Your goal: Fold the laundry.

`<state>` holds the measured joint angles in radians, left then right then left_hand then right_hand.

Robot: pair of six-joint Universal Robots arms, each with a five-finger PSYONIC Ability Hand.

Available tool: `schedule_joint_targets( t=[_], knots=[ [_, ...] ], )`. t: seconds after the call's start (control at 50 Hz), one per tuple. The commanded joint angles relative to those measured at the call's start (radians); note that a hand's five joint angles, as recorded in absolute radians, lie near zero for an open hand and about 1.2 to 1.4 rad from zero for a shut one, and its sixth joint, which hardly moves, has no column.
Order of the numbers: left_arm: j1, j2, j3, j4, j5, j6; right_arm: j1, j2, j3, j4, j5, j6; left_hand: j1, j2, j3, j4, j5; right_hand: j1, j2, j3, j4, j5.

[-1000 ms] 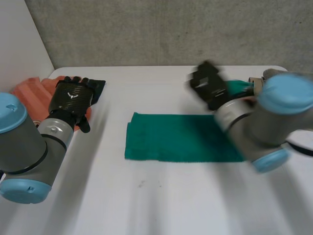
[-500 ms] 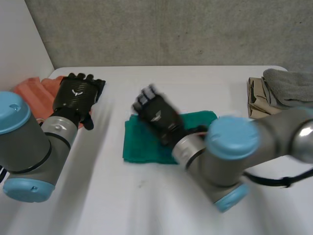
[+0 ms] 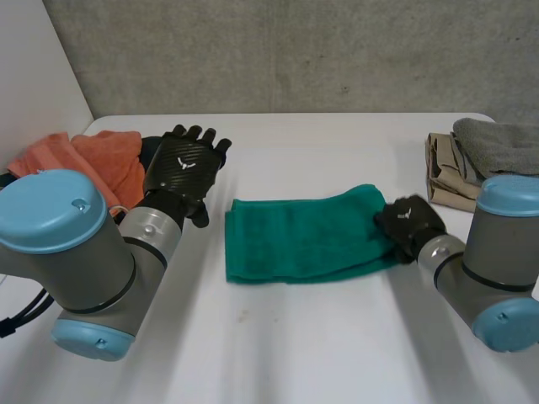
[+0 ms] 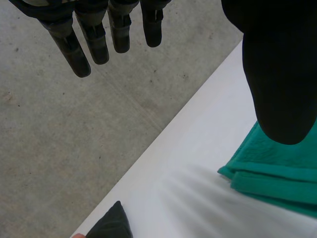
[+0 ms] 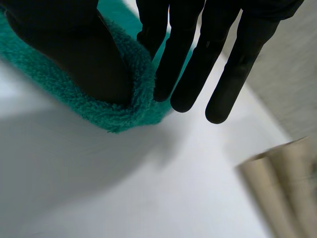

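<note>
A rectangular green terry towel [image 3: 303,236] [image 4: 282,168] [image 5: 119,106] is seen lying folded lengthwise near the middle of the white table [image 3: 337,345], its long sides running parallel to the table's front edge. The end of the towel nearer the table's right edge is held by the black right hand [image 3: 410,224] [image 5: 64,44]: in the right wrist view the thumb is pressed into the pile, and a raised lip of the towel's end is pinched between it and the straight fingers [image 5: 185,59], which reach past the fabric over bare table. That end is lifted slightly off the surface, while the rest lies flat. The black left hand [image 3: 184,167] [image 4: 277,74] is held above the table beyond the towel's other end, towards the far-left corner; its fingers are straight and slightly spread, the thumb is set apart, and nothing is held in it. A crumpled orange cloth [image 3: 93,160] is found at the far-left corner, just beside the left hand. At the right edge, a folded beige cloth [image 3: 445,181] is lying with a grey cloth [image 3: 501,143] on top of it, well apart from the towel.
</note>
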<state>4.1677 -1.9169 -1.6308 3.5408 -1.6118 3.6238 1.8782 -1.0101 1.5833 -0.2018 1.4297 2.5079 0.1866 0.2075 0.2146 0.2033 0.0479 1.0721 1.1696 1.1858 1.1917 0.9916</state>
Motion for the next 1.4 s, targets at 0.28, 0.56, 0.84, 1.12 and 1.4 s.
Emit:
schedule_joint_targets(
  t=[0.28,0.56,0.84,1.12,1.4],
  knots=[
    [0.043,0.087,-0.063,-0.007,-0.008,-0.004,0.483,0.180,-0.177,-0.202,-0.219,-0.383,-0.011,-0.032,-0.039,-0.028,-0.047,0.324,0.227,0.211,0.205,0.230],
    [0.034,0.073,0.043,-0.007,-0.007,-0.174,0.291,-0.034,-0.146,-0.148,-0.153,0.328,0.015,-0.006,-0.013,-0.001,-0.021,-0.898,-0.995,-1.011,-1.017,-0.992],
    [-0.152,-0.204,0.262,-0.187,-0.045,-0.404,0.153,0.050,-0.313,0.225,-0.166,0.643,0.041,0.021,0.014,0.025,0.006,-0.898,-0.995,-1.011,-1.017,-0.992],
    [-0.153,-0.401,0.358,-0.419,-0.315,-0.390,0.171,0.260,-0.479,0.325,-0.155,0.416,0.062,0.041,0.034,0.045,0.026,-0.879,-0.976,-0.993,-0.999,-0.973],
    [-0.112,-0.200,0.407,-0.410,-0.099,-0.292,0.232,0.044,-0.271,0.130,-0.028,0.221,0.077,0.056,0.049,0.060,0.041,-0.805,-0.903,-0.919,-0.925,-0.899]
  ],
)
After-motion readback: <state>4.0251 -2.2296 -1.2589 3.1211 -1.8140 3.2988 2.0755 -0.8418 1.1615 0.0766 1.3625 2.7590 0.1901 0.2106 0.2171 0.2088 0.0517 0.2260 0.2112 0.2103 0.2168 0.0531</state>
